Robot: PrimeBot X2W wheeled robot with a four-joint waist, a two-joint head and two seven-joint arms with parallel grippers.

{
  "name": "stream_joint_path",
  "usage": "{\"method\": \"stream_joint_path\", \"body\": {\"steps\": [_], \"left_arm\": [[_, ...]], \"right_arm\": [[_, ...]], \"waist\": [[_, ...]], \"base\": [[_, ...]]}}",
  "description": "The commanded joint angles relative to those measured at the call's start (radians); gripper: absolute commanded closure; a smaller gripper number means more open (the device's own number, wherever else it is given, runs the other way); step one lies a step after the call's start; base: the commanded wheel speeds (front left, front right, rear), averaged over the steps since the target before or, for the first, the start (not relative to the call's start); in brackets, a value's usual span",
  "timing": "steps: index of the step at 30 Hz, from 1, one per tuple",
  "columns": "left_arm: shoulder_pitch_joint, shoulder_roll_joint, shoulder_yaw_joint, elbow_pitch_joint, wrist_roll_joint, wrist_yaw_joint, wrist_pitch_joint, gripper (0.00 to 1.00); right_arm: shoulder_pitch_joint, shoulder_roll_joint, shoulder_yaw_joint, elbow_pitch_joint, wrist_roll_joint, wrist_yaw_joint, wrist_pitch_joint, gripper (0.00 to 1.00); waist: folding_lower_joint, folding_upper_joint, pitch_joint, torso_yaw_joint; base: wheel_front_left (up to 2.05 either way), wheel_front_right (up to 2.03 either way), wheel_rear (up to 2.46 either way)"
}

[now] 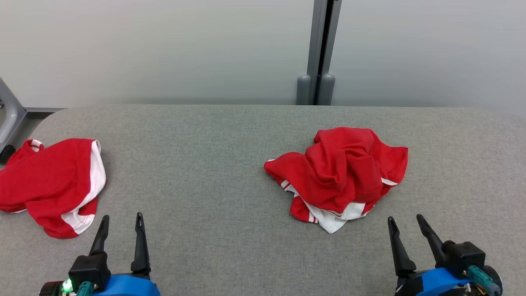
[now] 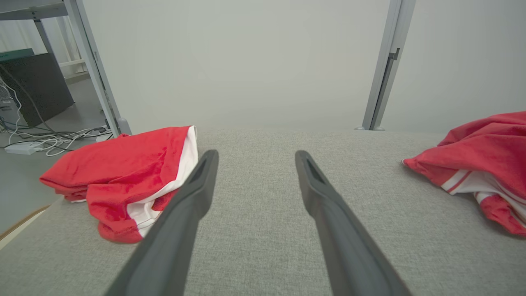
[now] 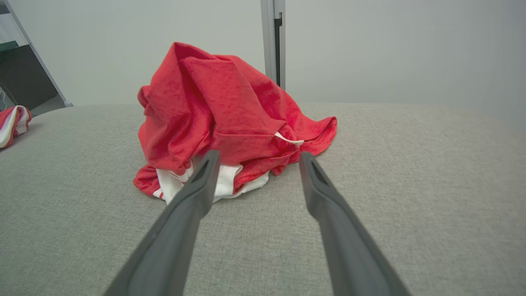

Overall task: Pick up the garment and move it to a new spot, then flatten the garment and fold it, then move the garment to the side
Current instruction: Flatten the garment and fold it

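A crumpled red garment [image 1: 341, 172] with white trim lies in a heap right of centre on the grey table [image 1: 205, 164]; it also shows in the right wrist view [image 3: 222, 111] and at the right edge of the left wrist view [image 2: 485, 152]. My right gripper [image 1: 406, 220] stands open just in front of and right of the heap, empty, its tips [image 3: 257, 158] pointing at the heap's near edge. My left gripper [image 1: 122, 218] is open and empty at the lower left, fingers [image 2: 197, 193] apart over bare cloth.
A second red and white garment [image 1: 49, 185] lies at the table's left edge, just left of my left gripper [image 2: 123, 172]. A grey post [image 1: 320, 53] stands behind the table against the pale wall. Cables and a dark box [image 2: 33, 86] lie on the floor at left.
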State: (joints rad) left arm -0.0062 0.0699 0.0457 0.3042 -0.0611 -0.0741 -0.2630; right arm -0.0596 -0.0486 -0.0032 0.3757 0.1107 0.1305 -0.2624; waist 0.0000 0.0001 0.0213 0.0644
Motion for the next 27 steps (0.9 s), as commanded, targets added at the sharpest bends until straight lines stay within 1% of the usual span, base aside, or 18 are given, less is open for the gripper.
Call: {"method": "stream_joint_path", "body": {"steps": [1,9,17,21,27], "left_arm": [[-0.017,0.001,0.001,0.000,0.003,0.001,-0.003,0.00],[-0.012,0.000,0.007,-0.001,0.004,0.001,-0.003,0.00],[-0.026,-0.003,0.001,-0.005,0.000,-0.003,-0.003,0.00],[-0.034,-0.004,-0.006,-0.009,0.001,-0.006,-0.003,0.00],[-0.055,-0.007,-0.014,-0.018,-0.001,-0.011,-0.003,0.00]], "right_arm": [[-0.010,-0.003,0.002,0.003,0.001,0.001,-0.004,0.00],[-0.006,-0.003,0.010,0.011,0.000,0.001,-0.004,0.00],[-0.057,-0.003,0.100,0.035,-0.047,0.001,-0.004,0.00],[-0.118,-0.003,0.152,0.089,-0.063,0.001,-0.004,0.00],[-0.221,-0.003,0.184,0.240,-0.086,0.001,-0.004,0.00]], "waist": [[0.0000,-0.0001,0.000,0.000],[0.0000,-0.0001,-0.003,0.000],[0.0000,-0.0001,0.005,0.016],[0.0000,-0.0001,0.023,0.031],[0.0000,-0.0001,0.056,0.062]], "base": [[0.00,0.00,0.00],[0.00,0.00,0.00],[0.00,0.00,0.00],[0.00,0.00,0.00],[0.00,0.00,0.00]]}}
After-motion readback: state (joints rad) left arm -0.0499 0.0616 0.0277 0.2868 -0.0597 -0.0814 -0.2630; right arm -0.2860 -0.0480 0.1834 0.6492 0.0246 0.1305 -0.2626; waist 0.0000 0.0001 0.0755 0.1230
